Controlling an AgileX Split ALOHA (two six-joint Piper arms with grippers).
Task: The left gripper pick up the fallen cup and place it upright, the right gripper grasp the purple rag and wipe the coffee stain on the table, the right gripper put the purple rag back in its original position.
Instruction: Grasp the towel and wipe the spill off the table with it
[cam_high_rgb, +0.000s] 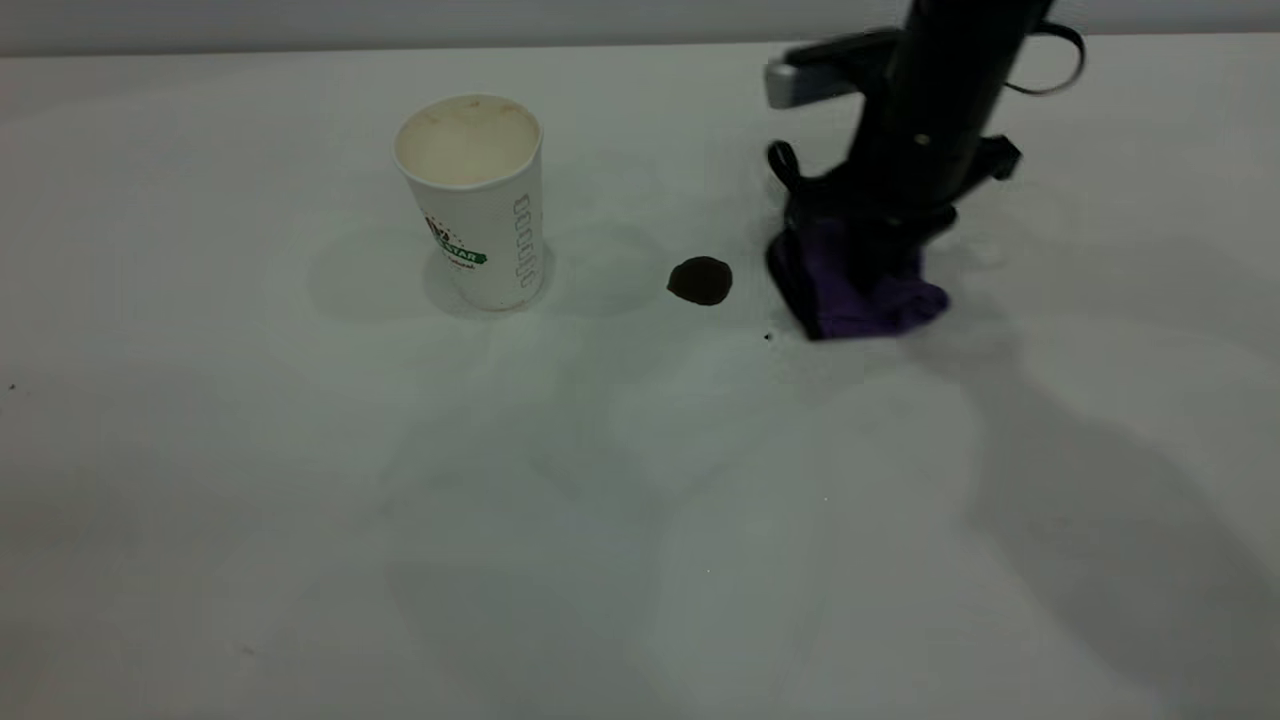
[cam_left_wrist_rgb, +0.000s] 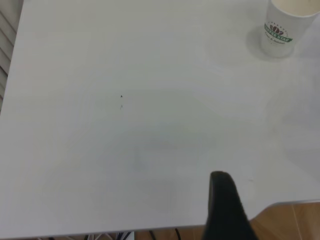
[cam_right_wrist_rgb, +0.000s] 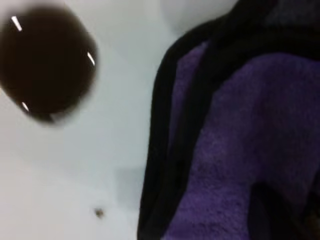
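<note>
The white ribbed cup (cam_high_rgb: 475, 205) stands upright on the table (cam_high_rgb: 600, 500), left of centre, its cream inside showing. The left wrist view has it far off (cam_left_wrist_rgb: 282, 27). The coffee stain (cam_high_rgb: 700, 281) is a round dark brown blot right of the cup and apart from it. Just right of the stain lies the bunched purple rag (cam_high_rgb: 860, 290), a small gap between them. My right gripper (cam_high_rgb: 878, 252) comes down from above and is shut on the rag. In the right wrist view the rag (cam_right_wrist_rgb: 240, 150) sits beside the stain (cam_right_wrist_rgb: 45, 62). Only a black part of my left gripper (cam_left_wrist_rgb: 223, 200) shows, far from the cup.
A tiny dark speck (cam_high_rgb: 768, 337) lies on the table just left of the rag. The table's edge (cam_left_wrist_rgb: 280, 205) and wooden floor (cam_left_wrist_rgb: 295, 222) show in the left wrist view, with slats along another side.
</note>
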